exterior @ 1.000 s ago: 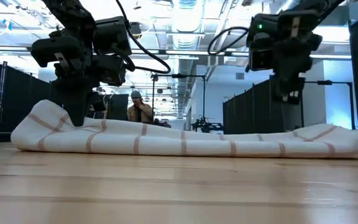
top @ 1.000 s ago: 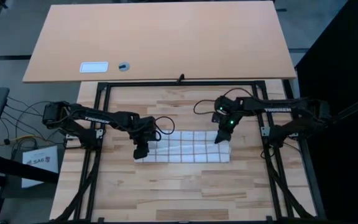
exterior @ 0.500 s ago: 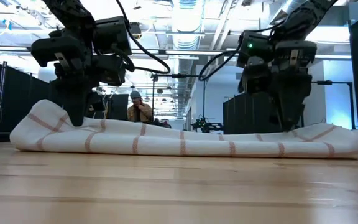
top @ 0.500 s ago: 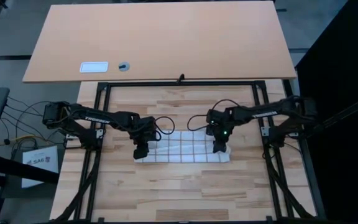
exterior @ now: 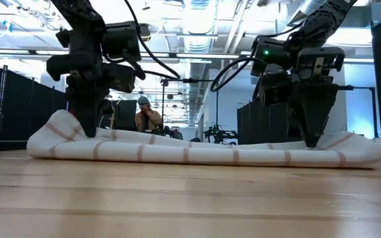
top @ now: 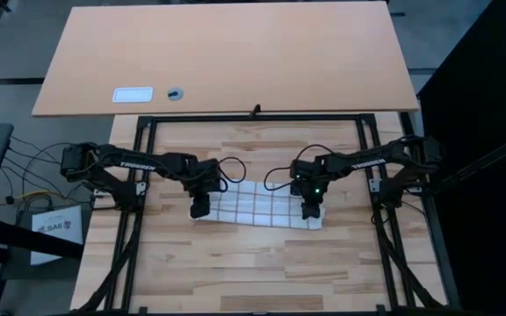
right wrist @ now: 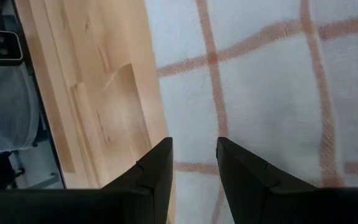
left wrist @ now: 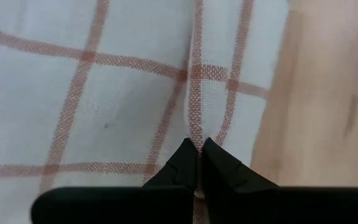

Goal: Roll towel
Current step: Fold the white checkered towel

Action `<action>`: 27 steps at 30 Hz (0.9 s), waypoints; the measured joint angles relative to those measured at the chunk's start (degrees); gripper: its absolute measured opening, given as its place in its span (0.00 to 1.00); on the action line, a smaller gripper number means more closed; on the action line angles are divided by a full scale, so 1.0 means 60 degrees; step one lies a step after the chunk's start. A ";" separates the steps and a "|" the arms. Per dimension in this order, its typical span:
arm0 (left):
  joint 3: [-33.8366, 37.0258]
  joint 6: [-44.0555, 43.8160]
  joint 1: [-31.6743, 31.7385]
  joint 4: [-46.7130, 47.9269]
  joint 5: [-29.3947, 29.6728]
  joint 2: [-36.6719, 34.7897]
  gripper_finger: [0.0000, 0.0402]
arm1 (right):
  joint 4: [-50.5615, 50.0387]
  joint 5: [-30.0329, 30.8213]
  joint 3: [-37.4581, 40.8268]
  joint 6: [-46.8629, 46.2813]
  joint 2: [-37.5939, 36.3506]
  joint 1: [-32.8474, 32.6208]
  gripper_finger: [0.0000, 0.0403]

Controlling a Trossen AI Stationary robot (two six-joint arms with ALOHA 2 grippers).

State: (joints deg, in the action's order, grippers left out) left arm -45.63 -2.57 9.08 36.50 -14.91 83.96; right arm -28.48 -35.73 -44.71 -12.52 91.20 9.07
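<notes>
From above, the white soft cloth towel with reddish-brown check lines [top: 255,205] is lying folded across the pale wooden table [top: 253,272]. Low down, the left gripper [exterior: 88,132] is pinching its left end closed; the right gripper [exterior: 313,140], fingers parted, is touching its right end. Both ends should be turning evenly.

Large tan table [top: 235,53] at 12 o'clock. Grey floor [top: 7,53] at 9 o'clock. Ceiling lights [exterior: 197,16] overhead; dark partitions [exterior: 12,99] at both sides; person [exterior: 147,116] beyond.
</notes>
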 joint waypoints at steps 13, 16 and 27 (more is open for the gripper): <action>-0.0013 -0.0101 0.0004 -0.0055 0.0894 0.0000 0.05 | -0.0062 -0.0027 0.0000 0.0005 0.0000 -0.0007 0.28; -0.0231 -0.0077 0.0004 0.0021 0.0930 0.0000 0.12 | -0.0182 -0.0067 0.0000 0.0005 0.0000 -0.0013 0.28; -0.1454 0.0218 -0.0011 0.1285 0.3465 0.0000 0.36 | -0.0238 -0.0084 0.0000 -0.0005 0.0000 -0.0010 0.28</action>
State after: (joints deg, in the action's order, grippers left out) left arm -54.35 -1.26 9.01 44.21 5.88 83.96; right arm -29.91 -36.23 -44.71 -12.56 91.20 9.01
